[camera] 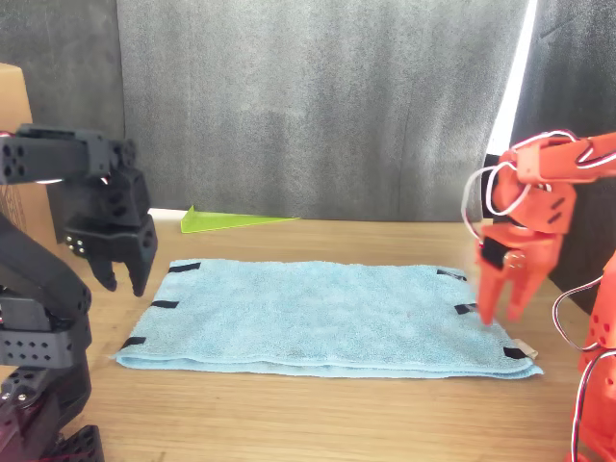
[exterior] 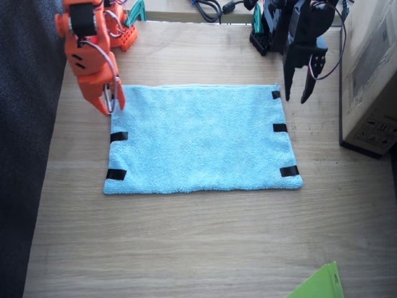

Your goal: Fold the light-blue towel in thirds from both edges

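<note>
Fixed view: towel [exterior: 198, 138] flat (between both pincers)

1. The pale wooden tabletop [exterior: 186, 242] on the near side of my flat light-blue terry towel [exterior: 198, 136] lies bare and open to either gripper.
2. A brown cardboard box [exterior: 372, 74] stands just beside my black left gripper [exterior: 299, 99], walling off that outer side.
3. My orange right gripper [exterior: 108, 102] hangs at the towel's far corner; beyond it the tabletop ends.
4. A lime-green sheet [exterior: 319, 285] lies at the near corner, well apart.
</note>
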